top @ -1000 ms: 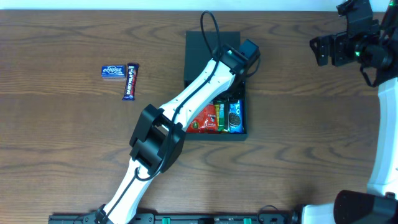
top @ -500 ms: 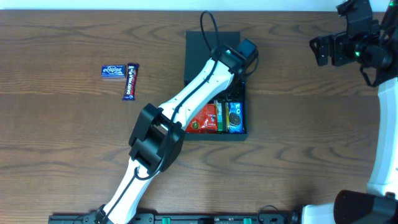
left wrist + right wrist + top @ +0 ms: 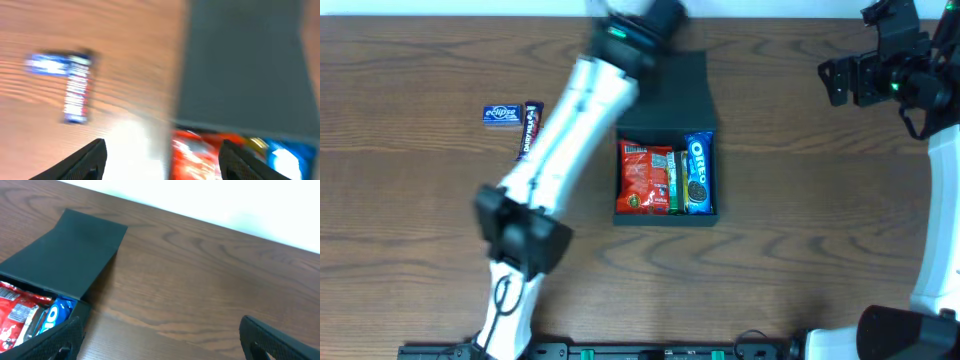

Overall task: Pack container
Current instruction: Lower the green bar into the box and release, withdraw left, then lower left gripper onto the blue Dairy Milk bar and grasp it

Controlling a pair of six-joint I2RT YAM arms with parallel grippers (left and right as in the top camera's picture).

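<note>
Container (image 3: 665,217) centre frame, lid flat open for loading. Gum pack (image 3: 501,114) and bar (image 3: 529,131) upper left on worktop (image 3: 800,200), unpacked. Left end effector (image 3: 162,160) spread, empty; right end effector (image 3: 160,332) likewise.

2 blurred packets (image 3: 77,90) are seen at 9 o'clock, the container (image 3: 245,60) at 4 o'clock; the left gripper (image 3: 162,155) is held spread.

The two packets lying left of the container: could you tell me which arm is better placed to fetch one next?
Probably left. The left gripper is open and empty, and that arm lies beside the blue packet and dark bar; the right gripper sits beyond the container, across the table.
</note>
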